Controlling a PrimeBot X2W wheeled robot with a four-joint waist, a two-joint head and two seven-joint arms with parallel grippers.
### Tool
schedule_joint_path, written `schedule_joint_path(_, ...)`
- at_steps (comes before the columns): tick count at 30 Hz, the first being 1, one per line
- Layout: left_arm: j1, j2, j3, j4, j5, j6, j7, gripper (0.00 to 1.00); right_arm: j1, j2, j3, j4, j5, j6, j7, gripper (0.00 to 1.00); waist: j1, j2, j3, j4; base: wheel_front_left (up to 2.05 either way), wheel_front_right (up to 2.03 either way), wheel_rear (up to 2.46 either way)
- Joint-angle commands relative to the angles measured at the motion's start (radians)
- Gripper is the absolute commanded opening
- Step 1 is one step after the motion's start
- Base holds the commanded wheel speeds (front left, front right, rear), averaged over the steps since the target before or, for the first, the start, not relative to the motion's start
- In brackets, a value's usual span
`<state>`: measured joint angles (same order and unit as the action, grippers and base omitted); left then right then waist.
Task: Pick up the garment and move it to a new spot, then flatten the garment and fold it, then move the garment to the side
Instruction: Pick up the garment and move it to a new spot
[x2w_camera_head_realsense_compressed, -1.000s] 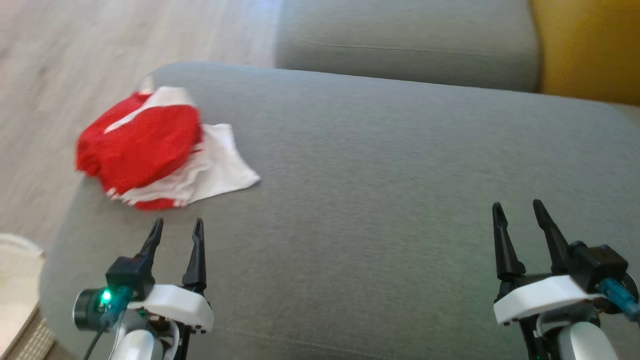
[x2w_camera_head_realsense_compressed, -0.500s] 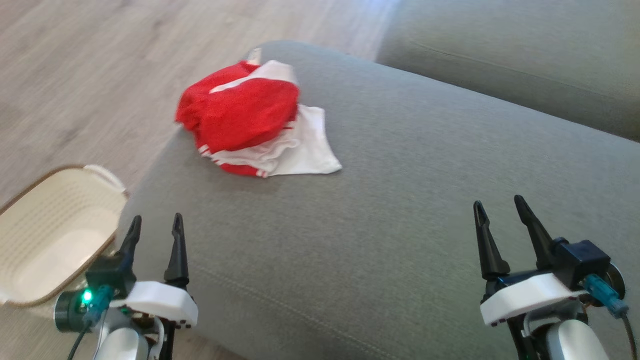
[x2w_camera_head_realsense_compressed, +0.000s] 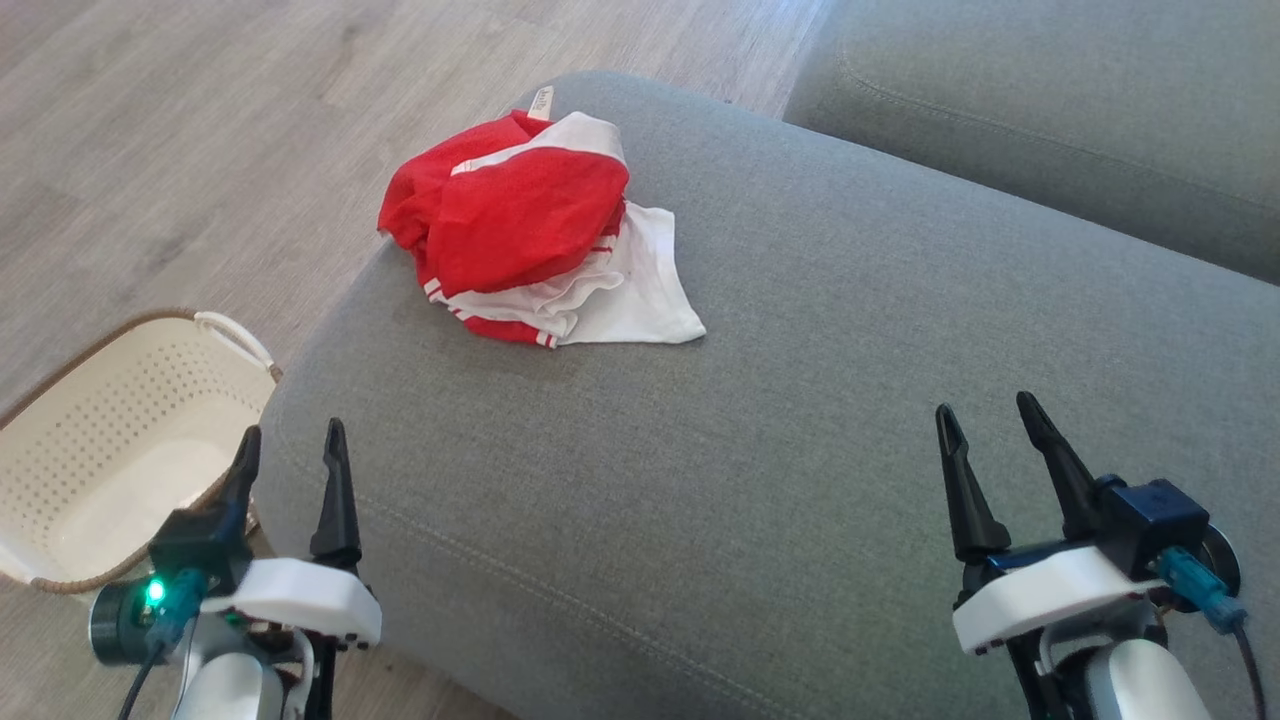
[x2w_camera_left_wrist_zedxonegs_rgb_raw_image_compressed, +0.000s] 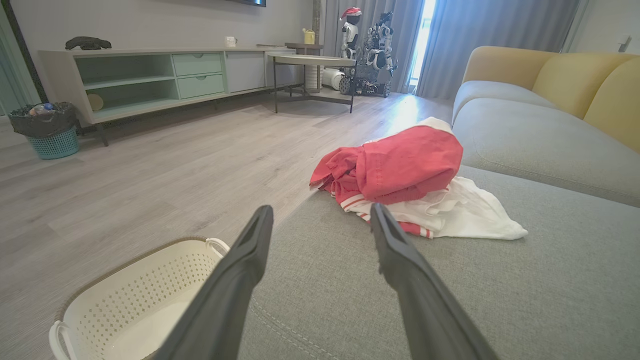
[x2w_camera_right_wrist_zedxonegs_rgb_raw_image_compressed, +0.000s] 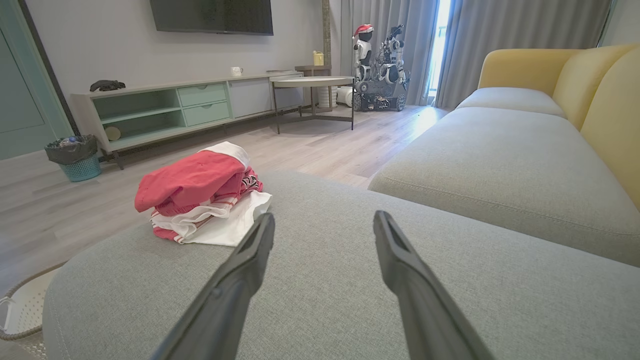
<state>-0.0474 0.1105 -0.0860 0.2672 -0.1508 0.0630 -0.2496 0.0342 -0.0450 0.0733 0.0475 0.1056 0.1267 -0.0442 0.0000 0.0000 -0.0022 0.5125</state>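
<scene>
- Garment: red/white, crumpled heap, lying at far-left edge of grey sofa cushion, floor just beyond.
- Left gripper, right gripper: fingers spread, nothing held; both well apart from heap.
- Risk: heap could be nudged off edge onto floor, or only top layer caught, if pushed from the right.
- Basket: cut off by frame.
- Garment type, sleeves, hems: not made out, buried in folds.

Nothing legible is showing: a small white tag is poking from the far edge of the garment, its print too blurred.
</scene>
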Motion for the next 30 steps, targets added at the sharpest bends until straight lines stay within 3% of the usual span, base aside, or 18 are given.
schedule_joint_path(1, -0.053, 0.007, 0.035, -0.03, 0.01, 0.002, -0.012, 1.0, -0.036, -0.005, 0.022, -0.03, 0.005, 0.004, -0.005, 1.0, 0.0, 0.0, -0.001, 0.0, 0.0, 0.0, 0.0)
schedule_joint_path(13, -0.1, -0.001, 0.036, -0.019, 0.012, -0.015, -0.012, 1.0, -0.032, -0.005, 0.017, -0.036, 0.011, 0.004, 0.001, 1.0, 0.0, 0.0, 0.015, -0.004, 0.0, 0.0, 0.0)
schedule_joint_path(20, -0.279, 0.0, 0.088, -0.007, -0.024, -0.027, -0.012, 1.0, -0.109, -0.009, 0.026, -0.106, -0.035, 0.004, 0.054, 1.0, 0.0, 0.0, 0.186, -0.1, 0.0, 0.0, 0.0)
schedule_joint_path(25, -0.43, 0.019, 0.119, 0.128, -0.062, -0.053, -0.012, 1.0, -0.161, -0.028, 0.028, -0.138, -0.049, 0.004, 0.078, 1.0, 0.0, 0.0, 0.295, -0.169, 0.0, 0.0, 0.0)
schedule_joint_path(30, -0.576, 0.056, 0.135, 0.397, -0.095, -0.089, 0.007, 1.0, -0.185, -0.032, 0.022, -0.146, -0.05, 0.004, 0.087, 1.0, 0.0, 0.0, 0.355, -0.22, 0.0, 0.0, 0.0)
